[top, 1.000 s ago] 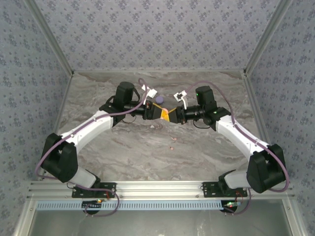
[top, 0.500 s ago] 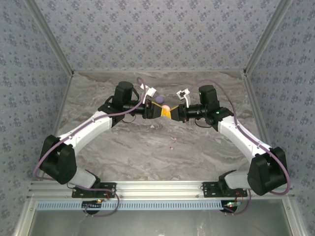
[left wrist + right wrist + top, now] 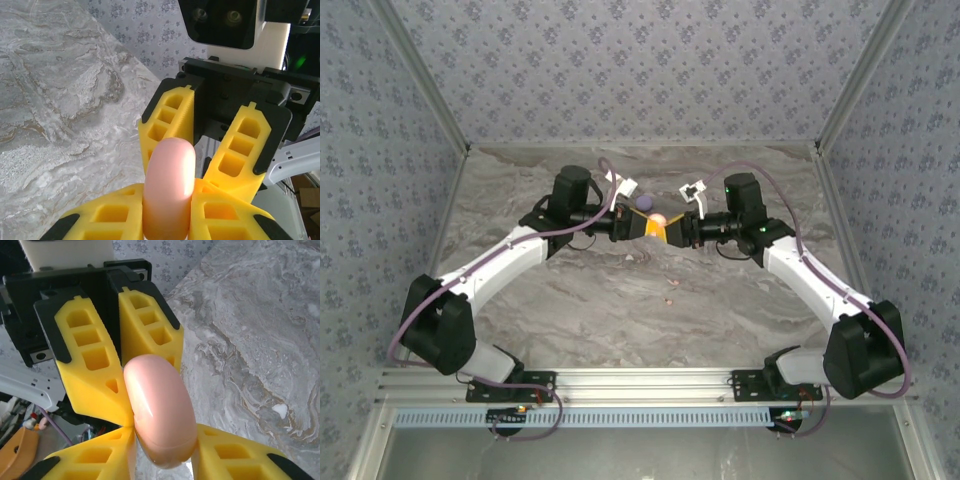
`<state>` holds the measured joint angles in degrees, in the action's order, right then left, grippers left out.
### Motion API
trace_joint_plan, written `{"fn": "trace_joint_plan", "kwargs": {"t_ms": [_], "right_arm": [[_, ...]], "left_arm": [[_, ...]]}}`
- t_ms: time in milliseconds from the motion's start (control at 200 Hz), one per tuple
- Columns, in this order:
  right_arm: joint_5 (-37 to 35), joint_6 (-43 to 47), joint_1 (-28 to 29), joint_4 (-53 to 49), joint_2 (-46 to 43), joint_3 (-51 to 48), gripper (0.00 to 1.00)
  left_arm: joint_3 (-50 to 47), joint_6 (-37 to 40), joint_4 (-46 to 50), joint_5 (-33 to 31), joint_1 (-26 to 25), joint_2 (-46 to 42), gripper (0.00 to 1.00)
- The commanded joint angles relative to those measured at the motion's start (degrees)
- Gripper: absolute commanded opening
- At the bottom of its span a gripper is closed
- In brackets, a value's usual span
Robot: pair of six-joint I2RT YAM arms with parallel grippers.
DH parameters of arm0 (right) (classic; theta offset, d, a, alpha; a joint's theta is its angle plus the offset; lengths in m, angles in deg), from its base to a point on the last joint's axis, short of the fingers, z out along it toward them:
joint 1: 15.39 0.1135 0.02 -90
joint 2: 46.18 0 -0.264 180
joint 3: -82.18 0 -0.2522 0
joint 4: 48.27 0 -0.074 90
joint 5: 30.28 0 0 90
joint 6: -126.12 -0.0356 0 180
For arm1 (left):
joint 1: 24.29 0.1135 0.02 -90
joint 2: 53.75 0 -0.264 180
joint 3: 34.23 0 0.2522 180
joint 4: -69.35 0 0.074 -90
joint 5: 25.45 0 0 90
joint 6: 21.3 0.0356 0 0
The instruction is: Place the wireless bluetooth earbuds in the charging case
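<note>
White-and-black left arm (image 3: 510, 258) and right arm (image 3: 810, 275) stretched inward, tips meeting, yellow-fingered left end effector (image 3: 642, 227) clamped on a salmon-pink rounded case (image 3: 169, 185), right end effector (image 3: 671, 234) facing it, fingers parted

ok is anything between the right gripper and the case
nothing visible: the case, clamped in the left gripper, sits right between the fingers of the right gripper
</note>
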<state>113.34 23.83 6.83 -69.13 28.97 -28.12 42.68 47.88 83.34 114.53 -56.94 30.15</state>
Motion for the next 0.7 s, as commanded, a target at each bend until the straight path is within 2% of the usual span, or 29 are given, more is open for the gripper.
{"fn": "trace_joint_plan", "kwargs": {"t_ms": [0, 200, 415, 700], "right_arm": [[-0.83, 0.84, -1.3, -0.7, -2.35, -0.09, 0.48], [1.07, 3.03, -2.64, -3.43, -3.02, 1.24, 0.55], [4.11, 5.1, -2.54, -5.6, -2.12, 2.58, 0.58], [5.92, 6.8, -1.17, -7.06, -0.31, 4.48, 0.52]], "left_arm": [[2.43, 2.52, 3.34, -0.23, 0.0, -0.32, 0.17], [3.55, 4.16, 5.23, 1.6, -0.01, -0.56, 0.16], [3.95, 4.2, 4.56, 3.63, -0.12, -0.66, 0.16], [4.26, 4.49, 4.67, 4.61, -0.79, -0.63, 0.16]]}}
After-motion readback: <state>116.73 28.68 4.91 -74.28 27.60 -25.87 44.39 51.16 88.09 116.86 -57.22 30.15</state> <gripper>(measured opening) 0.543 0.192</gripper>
